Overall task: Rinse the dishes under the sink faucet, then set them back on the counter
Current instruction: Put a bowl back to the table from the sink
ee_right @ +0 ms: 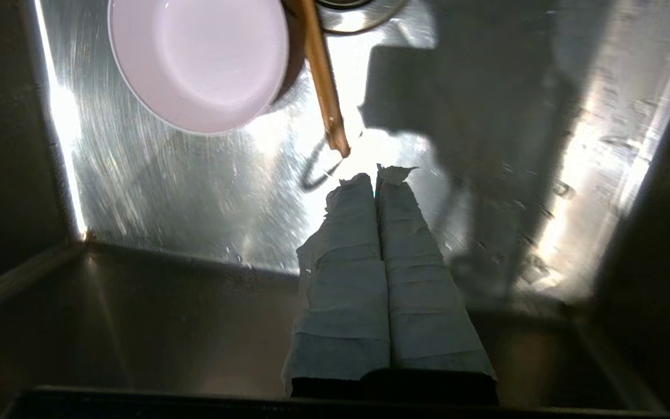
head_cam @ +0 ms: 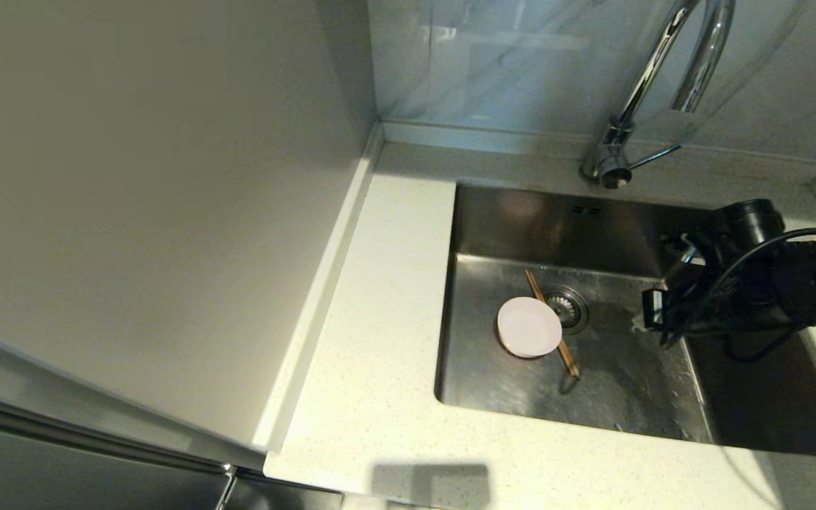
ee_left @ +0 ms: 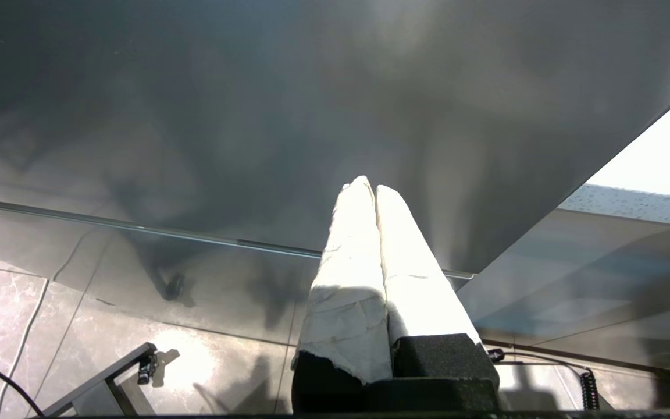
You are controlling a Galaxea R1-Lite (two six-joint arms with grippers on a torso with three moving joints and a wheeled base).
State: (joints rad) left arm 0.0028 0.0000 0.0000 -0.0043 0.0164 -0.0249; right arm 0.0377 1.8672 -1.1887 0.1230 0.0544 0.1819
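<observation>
1. The right gripper (ee_right: 377,174) hangs inside the sink (head_cam: 613,397), at the right middle of the head view; its two tape-wrapped fingers (ee_right: 346,233) are pressed together and hold nothing.
2. No brand, label or readable writing shows on the gripper, the dishes or the basin.
3. Just beyond the fingertips, apart from them, lies the near end of the chopsticks (ee_right: 323,87). In the head view their long axis (head_cam: 552,324) runs diagonally from upper left, beside the drain strainer (head_cam: 568,307), down to lower right across the middle of the sink floor.
4. The pale-pink dish (ee_right: 198,61) sits at the upper left of the right wrist view, open side up, its rim lying over the chopsticks. In the head view it is at frame centre (head_cam: 529,326), left of the gripper and well apart from it, touching the strainer's edge.
5. The faucet (head_cam: 652,85) stands at the upper right, its spout curving over the sink's back part, its thin lever (head_cam: 654,156) pointing right.
6. The speckled counter (head_cam: 380,340) surrounds the basin.
7. The left gripper (ee_left: 374,187) is parked below the counter by a dark panel (ee_left: 253,116), its fingers together and holding nothing.
</observation>
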